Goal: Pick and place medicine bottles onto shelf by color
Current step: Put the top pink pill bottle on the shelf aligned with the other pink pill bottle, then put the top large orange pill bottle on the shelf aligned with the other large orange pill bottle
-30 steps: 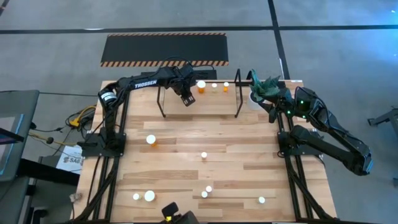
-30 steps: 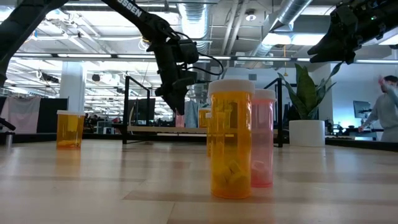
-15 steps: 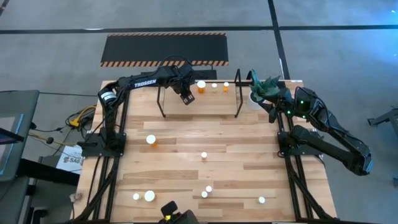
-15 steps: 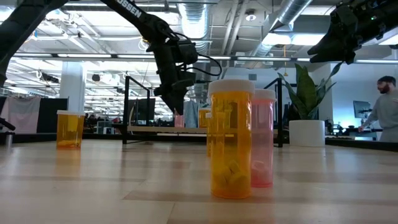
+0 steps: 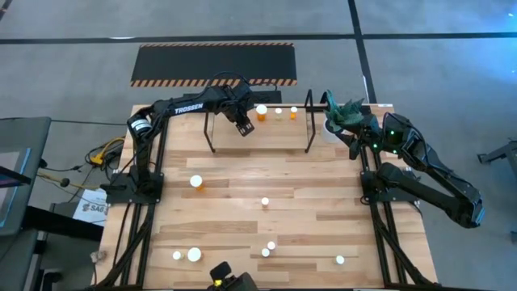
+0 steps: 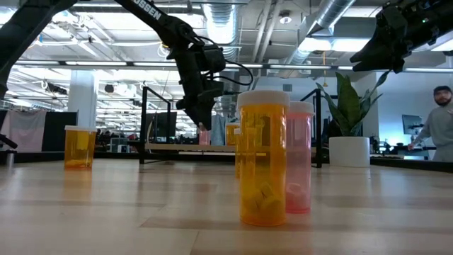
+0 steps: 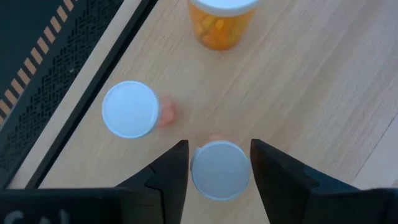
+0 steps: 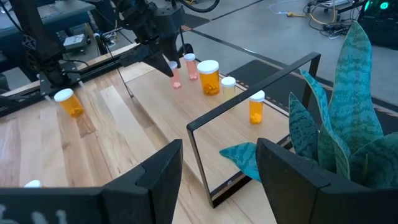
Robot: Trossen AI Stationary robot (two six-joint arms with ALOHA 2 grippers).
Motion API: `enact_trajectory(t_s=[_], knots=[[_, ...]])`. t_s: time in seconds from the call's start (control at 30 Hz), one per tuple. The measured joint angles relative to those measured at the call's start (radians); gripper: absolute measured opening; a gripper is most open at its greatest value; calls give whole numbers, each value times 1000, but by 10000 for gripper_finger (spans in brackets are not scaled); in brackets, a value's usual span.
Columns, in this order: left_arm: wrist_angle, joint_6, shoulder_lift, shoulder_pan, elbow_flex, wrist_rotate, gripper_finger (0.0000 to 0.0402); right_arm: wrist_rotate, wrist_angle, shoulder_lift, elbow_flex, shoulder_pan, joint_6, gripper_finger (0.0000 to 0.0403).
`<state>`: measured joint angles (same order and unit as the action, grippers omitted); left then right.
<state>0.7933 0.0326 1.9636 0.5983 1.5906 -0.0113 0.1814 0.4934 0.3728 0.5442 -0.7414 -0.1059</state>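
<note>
The shelf (image 8: pixel 186 106) stands at the table's far edge. On its board are two pinkish bottles (image 7: pixel 219 169) (image 7: pixel 130 110), a large orange bottle (image 8: pixel 208 78), a pale one (image 8: pixel 228 86) and a small orange one (image 8: pixel 256 106), all upright. My left gripper (image 7: pixel 219 144) points down over the shelf's left part. It is open, a finger on either side of the nearer pinkish bottle's white cap with a thin gap each way. My right gripper (image 8: pixel 217 149) waits open and held high at the far right, by the plant.
Several loose bottles stand on the table: an orange one (image 5: pixel 196 183) at the left, one (image 5: pixel 265 202) in the middle, more near the front edge (image 5: pixel 195 255) (image 5: pixel 340 260). A potted plant (image 5: pixel 343 113) is beside the shelf's right post. A striped black mat (image 5: pixel 214 65) lies beyond the table.
</note>
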Motion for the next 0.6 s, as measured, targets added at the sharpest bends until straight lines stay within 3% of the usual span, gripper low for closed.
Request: enact_trajectory(t_s=[0.3, 0.6], knots=[[-36, 7, -5, 1, 2, 24, 170, 0, 0, 0, 0, 0, 0, 226], [81, 42, -6, 2, 125, 6, 169, 0, 0, 0, 0, 0, 0, 226]])
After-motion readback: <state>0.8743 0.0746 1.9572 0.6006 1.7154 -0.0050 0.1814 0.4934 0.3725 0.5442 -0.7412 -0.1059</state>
